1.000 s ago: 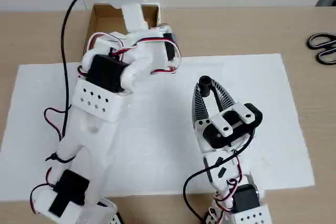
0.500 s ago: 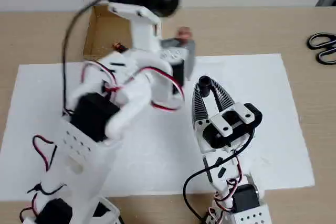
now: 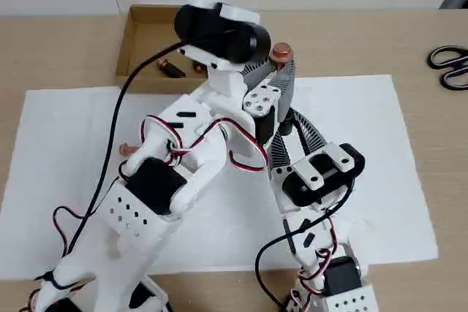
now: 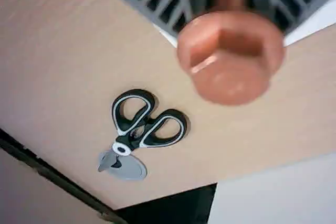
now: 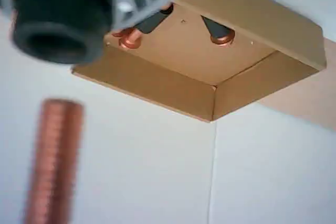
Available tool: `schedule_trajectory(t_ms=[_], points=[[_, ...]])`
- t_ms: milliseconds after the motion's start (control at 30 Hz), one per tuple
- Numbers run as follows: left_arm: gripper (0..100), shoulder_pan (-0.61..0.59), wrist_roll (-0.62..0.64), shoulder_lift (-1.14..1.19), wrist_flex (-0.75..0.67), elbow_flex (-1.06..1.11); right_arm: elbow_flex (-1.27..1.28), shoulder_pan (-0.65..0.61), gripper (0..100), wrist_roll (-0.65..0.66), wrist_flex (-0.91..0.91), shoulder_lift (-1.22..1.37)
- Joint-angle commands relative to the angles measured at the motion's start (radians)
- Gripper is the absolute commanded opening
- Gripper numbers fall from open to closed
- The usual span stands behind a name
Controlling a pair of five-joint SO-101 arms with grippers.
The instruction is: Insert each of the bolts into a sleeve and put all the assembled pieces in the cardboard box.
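The bolt is clenched by its shank in the left gripper, close to the sleeve but not yet in it. The right gripper grasps the sleeve over the paper. Insertion is in hand. Next, I judge, the thread must line up with the bore and push in, then go to the box.

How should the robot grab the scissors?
Probably from straight above, since the scissors lie flat on the table. Pinch across the narrow neck by the pivot; the handle loops look too wide and the shut blades are short.
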Motion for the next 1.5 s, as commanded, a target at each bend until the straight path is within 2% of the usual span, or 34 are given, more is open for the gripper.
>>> schedule_trajectory(t_ms=[0,400,567,800,1000,1467], points=[[1,0.003,-0.006,-0.061,-0.06,0.013,-0.006,-0.005,0.4,-0.003,-0.019,-0.016],[1,0.005,0.002,-0.058,-0.058,0.013,-0.008,-0.005,0.4,-0.003,-0.019,-0.016],[1,0.005,0.054,-0.055,-0.057,0.015,-0.009,-0.035,0.4,-0.003,-0.019,-0.016],[1,0.002,0.052,-0.064,0.064,0.012,-0.011,-0.059,0.4,0.0,-0.024,-0.016],[1,0.002,0.051,-0.106,0.112,0.007,-0.011,-0.064,0.4,0.118,-0.027,-0.016],[1,0.002,0.049,-0.14,0.104,0.013,-0.051,-0.065,0.4,0.12,-0.027,-0.016]])
